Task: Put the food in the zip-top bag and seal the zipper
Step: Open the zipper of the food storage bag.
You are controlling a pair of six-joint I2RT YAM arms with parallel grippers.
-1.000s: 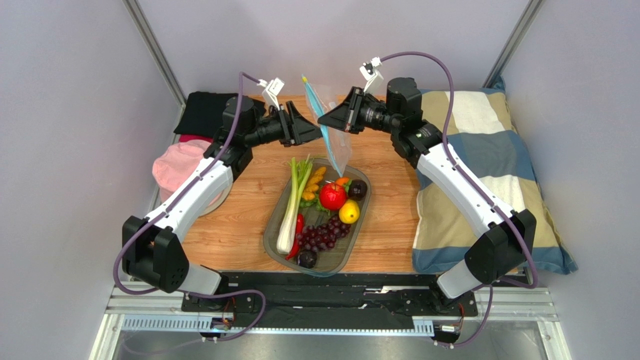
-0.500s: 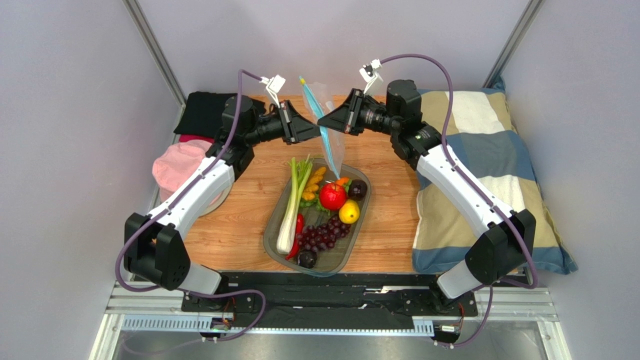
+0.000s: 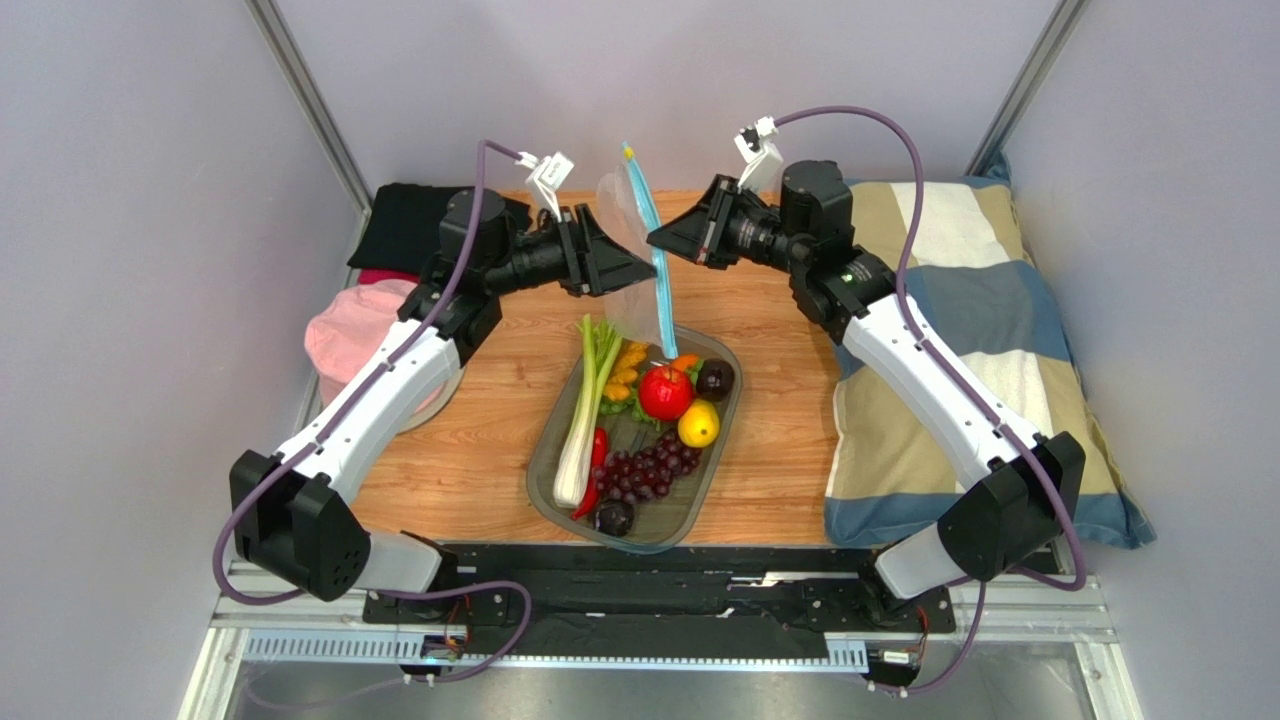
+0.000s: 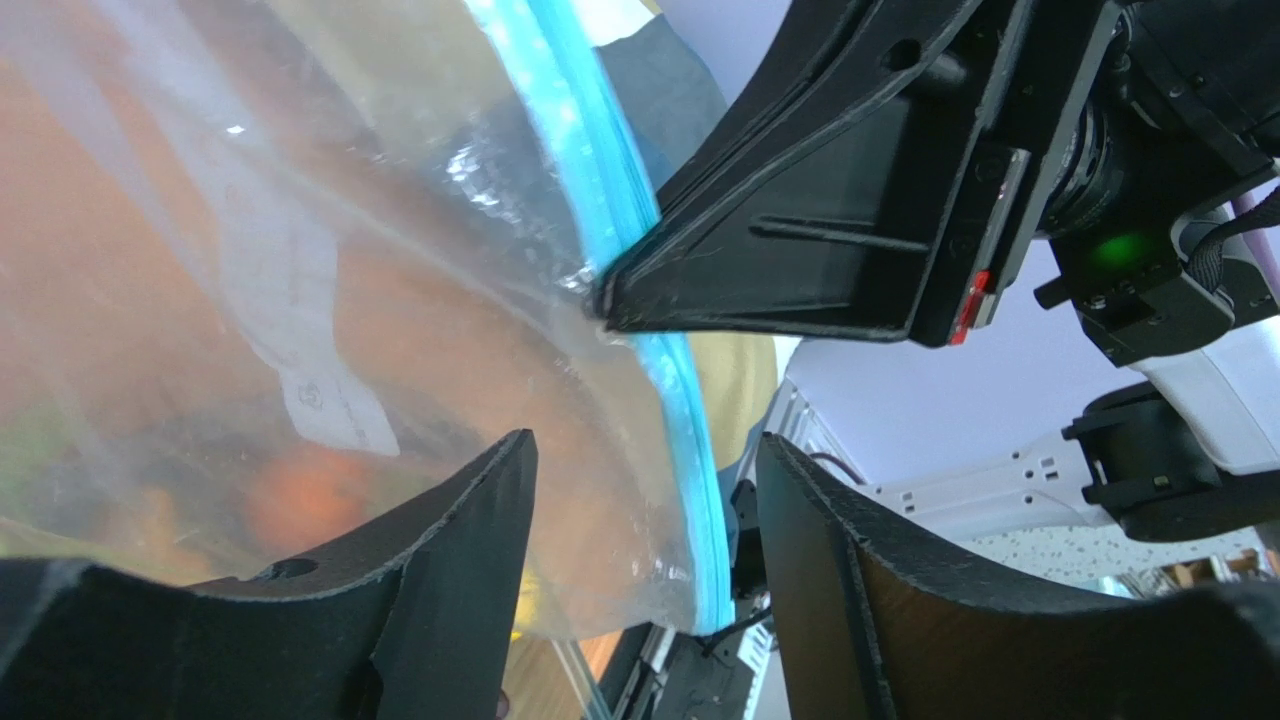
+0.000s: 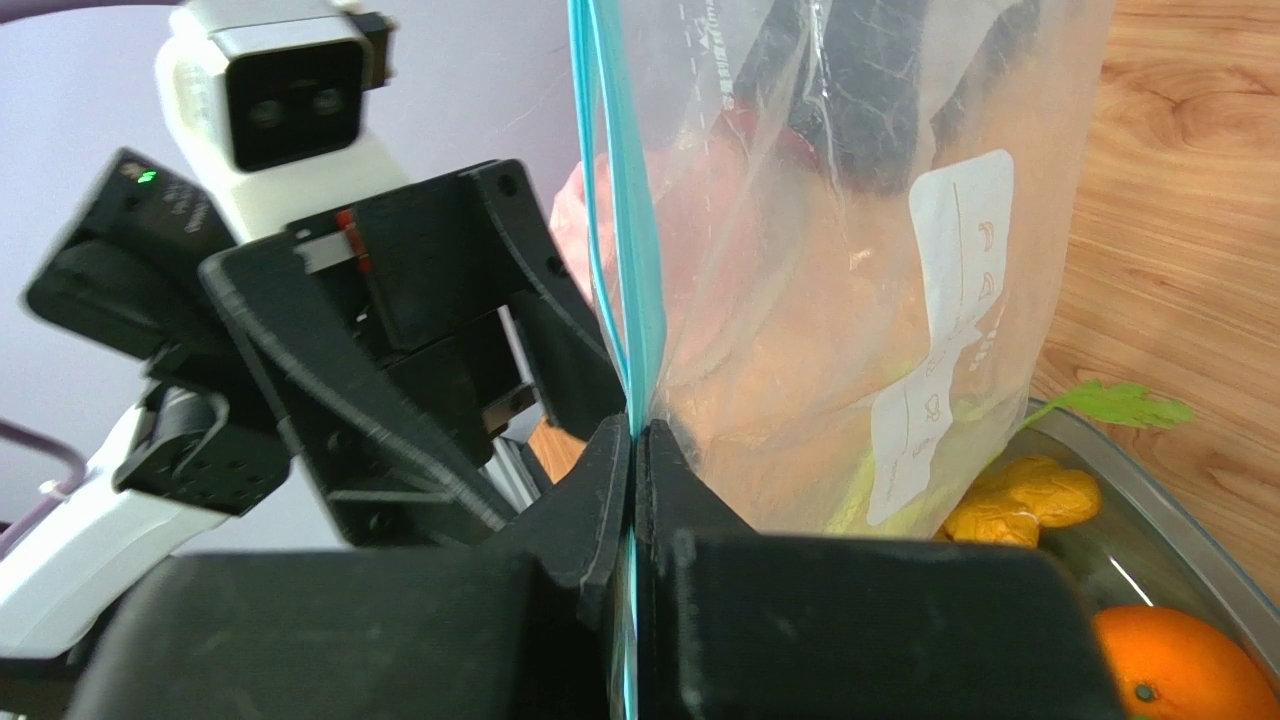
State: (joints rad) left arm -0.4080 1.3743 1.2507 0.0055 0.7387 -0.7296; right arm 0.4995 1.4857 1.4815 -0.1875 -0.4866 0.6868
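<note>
The clear zip-top bag (image 3: pixel 637 258) hangs in the air above the far end of the tray, its blue zipper (image 3: pixel 643 225) running top to bottom. My right gripper (image 3: pixel 657 237) is shut on the zipper strip (image 5: pixel 613 225); the bag (image 5: pixel 842 240) with its white label hangs beside the pads. My left gripper (image 3: pixel 651 276) is open, its fingers either side of the bag's lower zipper corner (image 4: pixel 679 450). The food lies in the tray: leek (image 3: pixel 583 405), red fruit (image 3: pixel 664 392), lemon (image 3: pixel 697 423), grapes (image 3: pixel 643 468), plums (image 3: pixel 717 378).
The clear grey rounded rectangular tray (image 3: pixel 544 465) sits mid-table. A pink cap (image 3: pixel 353 333) and black cloth (image 3: pixel 403 225) lie at the left. A checked pillow (image 3: pixel 962 315) lies at the right. Grey walls stand on three sides.
The right gripper has lifted the bag a little higher and rightwards. The left gripper has moved right and now straddles the bag's lower edge.
</note>
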